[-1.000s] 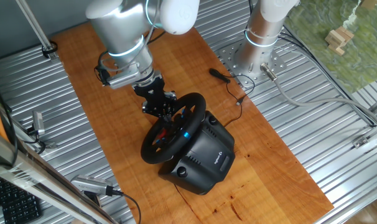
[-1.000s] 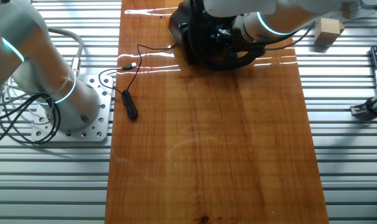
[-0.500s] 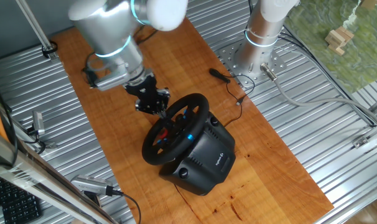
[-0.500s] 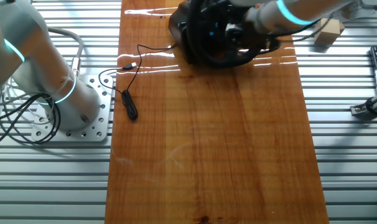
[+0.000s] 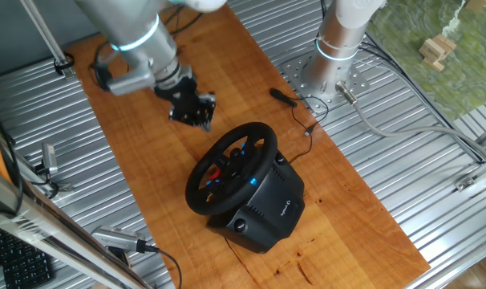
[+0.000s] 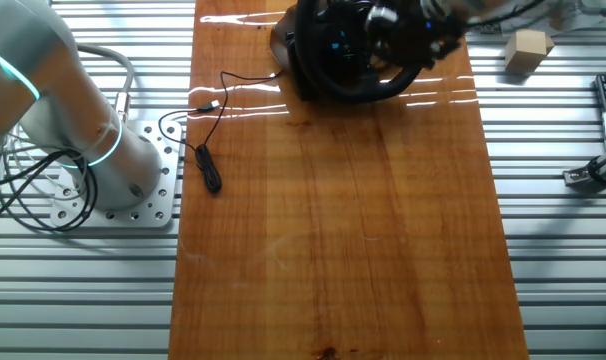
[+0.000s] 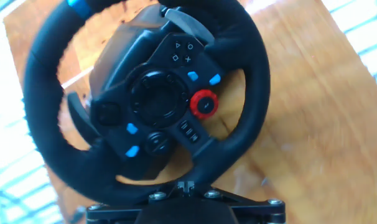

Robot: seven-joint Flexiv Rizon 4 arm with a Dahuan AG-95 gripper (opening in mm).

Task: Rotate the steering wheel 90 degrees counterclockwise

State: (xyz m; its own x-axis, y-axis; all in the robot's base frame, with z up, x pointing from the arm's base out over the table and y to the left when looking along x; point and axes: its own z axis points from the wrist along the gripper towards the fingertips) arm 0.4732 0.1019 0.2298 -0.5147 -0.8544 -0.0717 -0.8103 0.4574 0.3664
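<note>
1. The steering wheel, a black round rim with spokes and small red and blue buttons on its hub, sits tilted on its bulky black plastic base housing near the middle of the long wooden board.
2. The black two-finger gripper hangs just beside the rim's far side, apart from it and holding nothing; its fingers are together.
3. Judged from this, the wheel stands released, so the turn is either finished or awaits a fresh grip; the wheel's blue marker sits off to one side in the hand view.
4. A thin black cable lies at the board's edge by the arm's mounting plate, mostly on the wood.
</note>
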